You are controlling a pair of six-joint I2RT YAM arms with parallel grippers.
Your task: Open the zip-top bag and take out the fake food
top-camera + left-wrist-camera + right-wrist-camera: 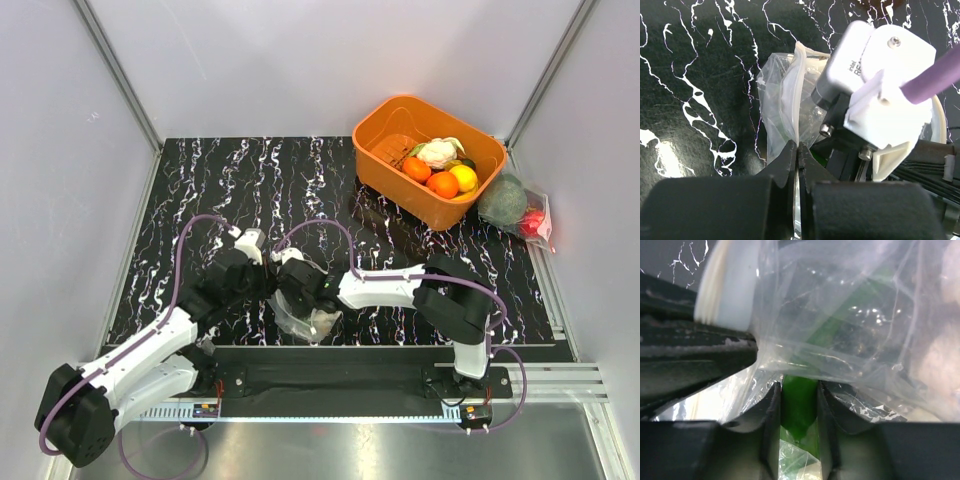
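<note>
Two grippers meet at the zip-top bag [300, 325], which lies just ahead of both. The left gripper [797, 150] pinches the bag's film. The right gripper [799, 390] clamps a green fake vegetable [799, 415] whose length runs forward from its fingers into the bag, so a straight pull back should draw it out.

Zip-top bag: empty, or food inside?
Not empty: a green piece shows through the zip-top bag's clear plastic, its lower end pinched by the right tool. The left tool pinches the bag's edge.
</note>
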